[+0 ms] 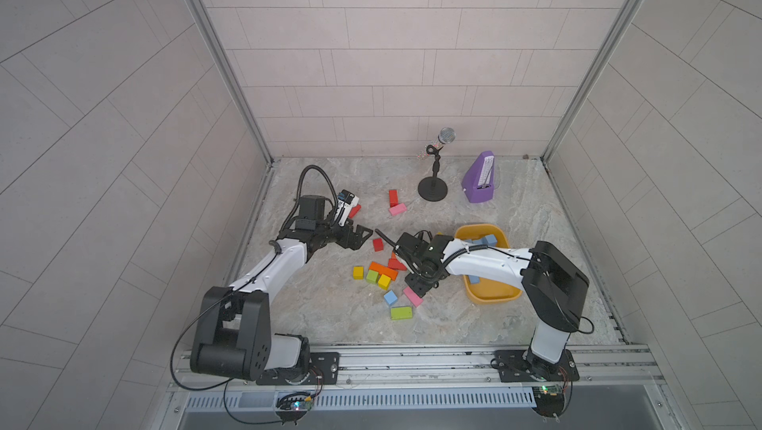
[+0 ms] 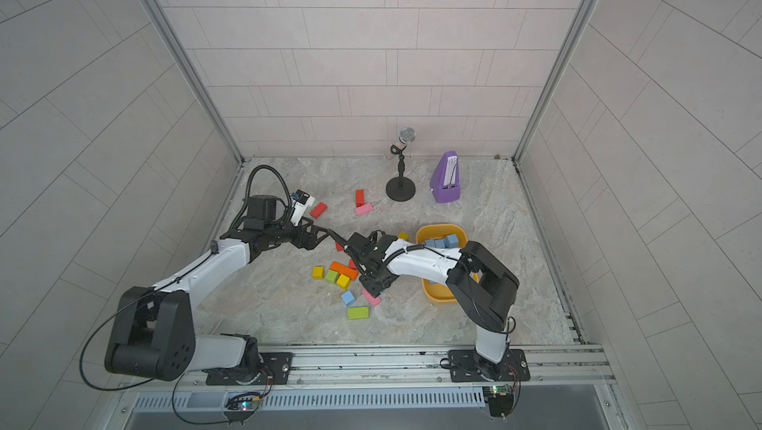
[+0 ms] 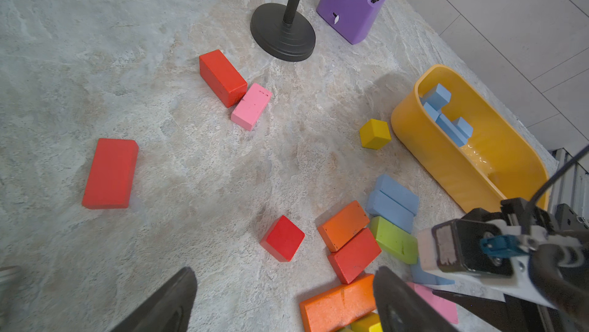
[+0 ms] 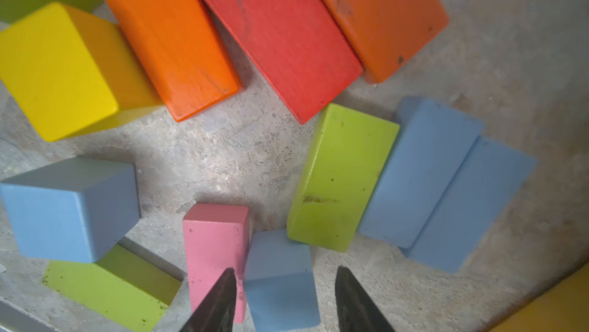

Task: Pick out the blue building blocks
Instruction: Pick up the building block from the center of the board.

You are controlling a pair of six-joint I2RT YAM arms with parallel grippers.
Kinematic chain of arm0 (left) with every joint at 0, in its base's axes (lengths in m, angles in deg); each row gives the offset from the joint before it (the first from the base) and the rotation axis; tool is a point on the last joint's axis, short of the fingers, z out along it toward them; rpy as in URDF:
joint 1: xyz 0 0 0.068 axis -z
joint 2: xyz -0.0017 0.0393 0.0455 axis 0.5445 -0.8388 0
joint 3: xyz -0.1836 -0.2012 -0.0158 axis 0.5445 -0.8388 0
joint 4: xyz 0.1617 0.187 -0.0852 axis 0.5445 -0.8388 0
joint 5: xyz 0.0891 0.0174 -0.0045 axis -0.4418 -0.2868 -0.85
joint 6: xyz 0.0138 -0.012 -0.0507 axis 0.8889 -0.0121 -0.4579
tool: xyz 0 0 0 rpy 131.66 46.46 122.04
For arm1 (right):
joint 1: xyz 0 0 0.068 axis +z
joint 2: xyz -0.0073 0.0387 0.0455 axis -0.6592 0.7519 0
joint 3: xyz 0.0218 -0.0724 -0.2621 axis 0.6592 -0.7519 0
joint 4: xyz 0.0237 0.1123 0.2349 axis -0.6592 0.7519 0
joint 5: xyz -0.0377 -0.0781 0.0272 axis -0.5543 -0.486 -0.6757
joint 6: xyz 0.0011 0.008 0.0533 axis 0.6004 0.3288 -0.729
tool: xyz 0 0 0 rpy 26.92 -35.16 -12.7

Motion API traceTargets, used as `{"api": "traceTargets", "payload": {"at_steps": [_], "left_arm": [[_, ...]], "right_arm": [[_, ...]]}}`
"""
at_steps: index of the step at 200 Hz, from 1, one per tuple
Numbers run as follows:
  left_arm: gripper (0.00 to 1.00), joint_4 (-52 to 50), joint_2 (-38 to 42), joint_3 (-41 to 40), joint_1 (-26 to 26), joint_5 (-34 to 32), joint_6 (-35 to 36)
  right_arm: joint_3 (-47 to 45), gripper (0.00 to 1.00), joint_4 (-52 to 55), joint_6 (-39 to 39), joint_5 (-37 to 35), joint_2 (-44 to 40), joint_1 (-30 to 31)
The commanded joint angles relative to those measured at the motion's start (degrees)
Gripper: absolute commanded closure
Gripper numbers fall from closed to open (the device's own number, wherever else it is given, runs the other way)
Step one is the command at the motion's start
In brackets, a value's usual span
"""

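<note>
Sorting is partly done. The left gripper (image 3: pixel 284 270) is hanging over the table (image 3: pixel 95 59) with its jaws spread wide, holding nothing. Next along, a blue cube (image 1: pixel 390 297) is sitting loose beside a green brick (image 1: pixel 401 312). The right gripper (image 4: pixel 286 269) is reaching down over a small blue block (image 4: pixel 280 295), jaws parted and straddling it. One finger is wedging between it and a pink block (image 4: pixel 213 244) and the other is standing clear, so it is not gripping. Whether this block is a cube or a short brick is hard to tell from this angle. A pair of blue bricks (image 4: pixel 424 171) is lying flat, long faces touching, long axes running parallel to each other and to the green block (image 4: pixel 341 174) alongside. Far right, the yellow tub (image 3: pixel 446 161) is holding several blue blocks (image 1: pixel 489 240). At least four are waiting outside it.
</note>
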Motion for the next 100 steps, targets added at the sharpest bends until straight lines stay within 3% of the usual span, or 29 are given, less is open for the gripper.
{"api": "traceTargets", "payload": {"at_steps": [1, 39, 72, 100], "left_arm": [[0.09, 1.2, 1.1, -0.9, -0.2, 0.9, 0.3], [0.09, 1.6, 0.8, -1.3, 0.8, 3.1, 0.8], [0.1, 1.7, 0.9, -1.7, 5.7, 1.2, 3.6], [0.1, 0.9, -0.4, -1.4, 13.3, -1.1, 6.5]], "right_arm": [[0.6, 0.5, 1.7, 0.6, 0.5, 1.3, 0.0], [1.0, 0.79, 2.3, 0.6, 0.1, -0.7, -0.9], [-0.2, 0.8, 3.0, 0.6, -0.9, -7.7, -4.2], [-3.0, 0.8, 6.0, 0.9, -1.4, -14.8, -11.9]]}}
